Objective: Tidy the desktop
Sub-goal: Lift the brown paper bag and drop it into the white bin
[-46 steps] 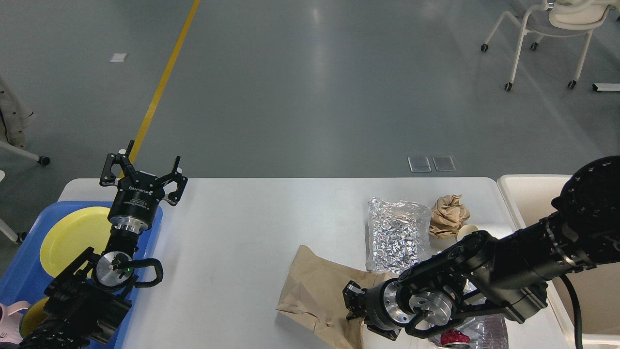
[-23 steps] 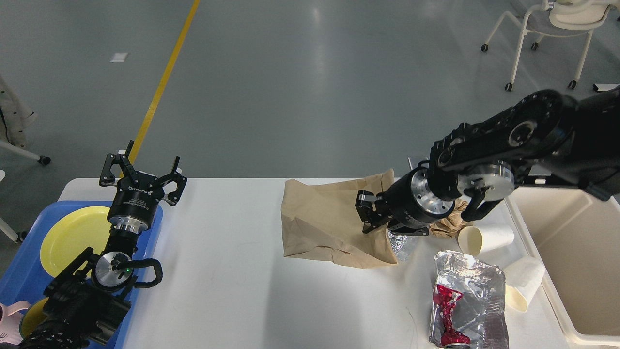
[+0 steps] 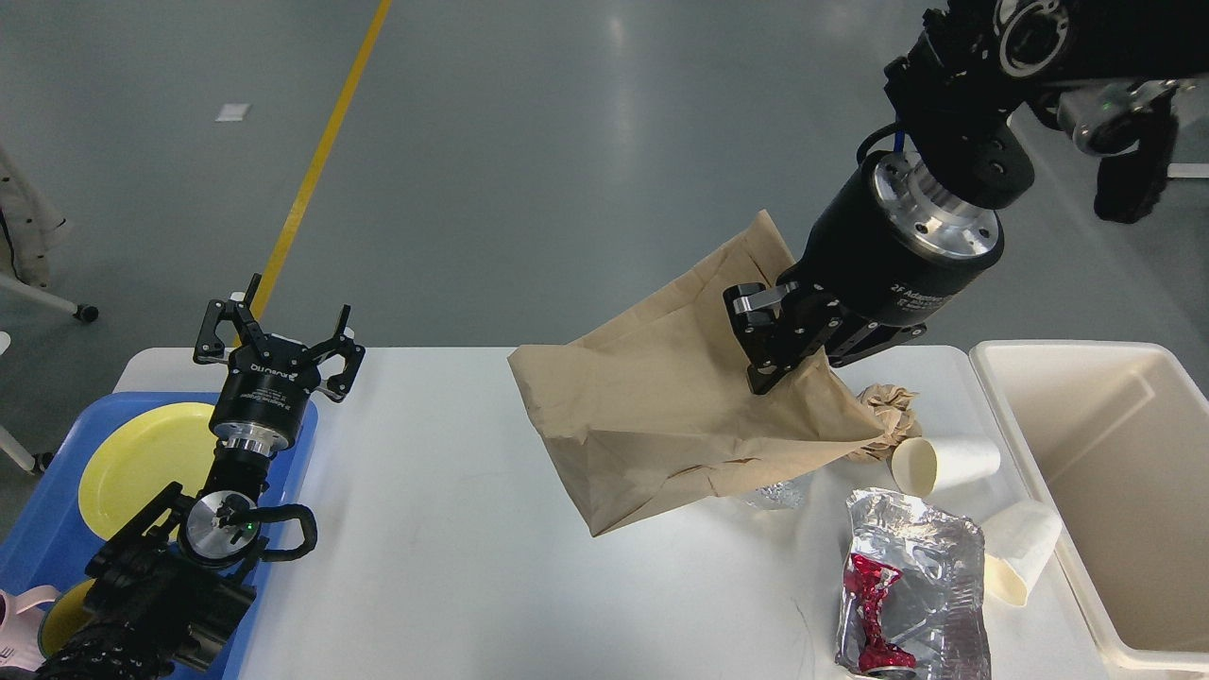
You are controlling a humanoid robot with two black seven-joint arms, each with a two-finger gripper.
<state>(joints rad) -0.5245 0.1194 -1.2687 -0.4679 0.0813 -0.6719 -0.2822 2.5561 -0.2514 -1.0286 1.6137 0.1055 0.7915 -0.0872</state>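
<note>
Grey polished floor stretches behind the desktop (image 3: 453, 567), a wide white tabletop with rounded corners that fills the lower half of the view. Above its right half, the right gripper (image 3: 770, 354) has its fingers pinched onto the upper part of a brown paper bag (image 3: 661, 416). The bag hangs crumpled and tilted, lifted off the surface with its lowest corner well above the white top. Beneath its lower edge a bit of silver foil (image 3: 776, 491) peeks out. Just beside the bag's right tip lies a crumpled brown paper wad (image 3: 888, 408), and next to that a white paper cup (image 3: 945, 463) on its side. A second paper cup (image 3: 1018, 557) lies tipped over nearer the right edge, beside a silver foil packet with red print (image 3: 911, 586). Past the table's right end stands a cream bin (image 3: 1096, 444). Far to the left, the left gripper (image 3: 283, 331) points level toward the back with its fingers spread wide and nothing between them, above a blue tray (image 3: 38, 548) that carries a yellow plate (image 3: 142, 463).
</note>
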